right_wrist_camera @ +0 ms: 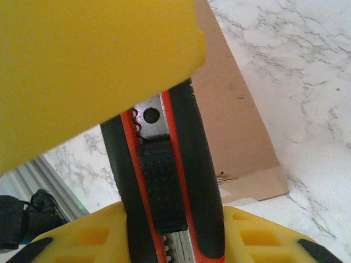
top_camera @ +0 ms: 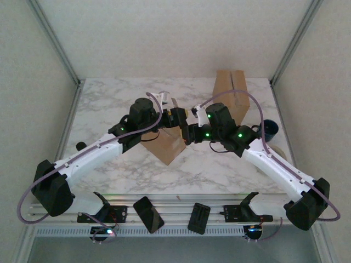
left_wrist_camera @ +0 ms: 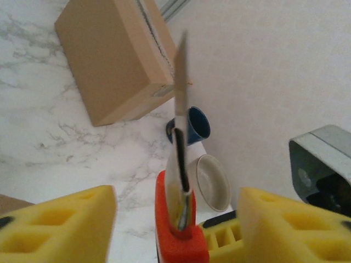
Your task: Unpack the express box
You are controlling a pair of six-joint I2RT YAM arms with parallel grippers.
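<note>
**Express box** [top_camera: 231,90] upright near the far edge of the table [top_camera: 109,104], right of centre; its seam appears slit (so, by judgement, unpacking has begun). At mid-table, over a second brown carton [top_camera: 167,147], the right gripper [right_wrist_camera: 164,153] clamps the utility knife [right_wrist_camera: 162,192] by its handle, blade extended. The left gripper [left_wrist_camera: 175,198] brackets the knife's orange nose, jaws apart with gaps either side. Remaining: open flaps, remove contents.
</note>
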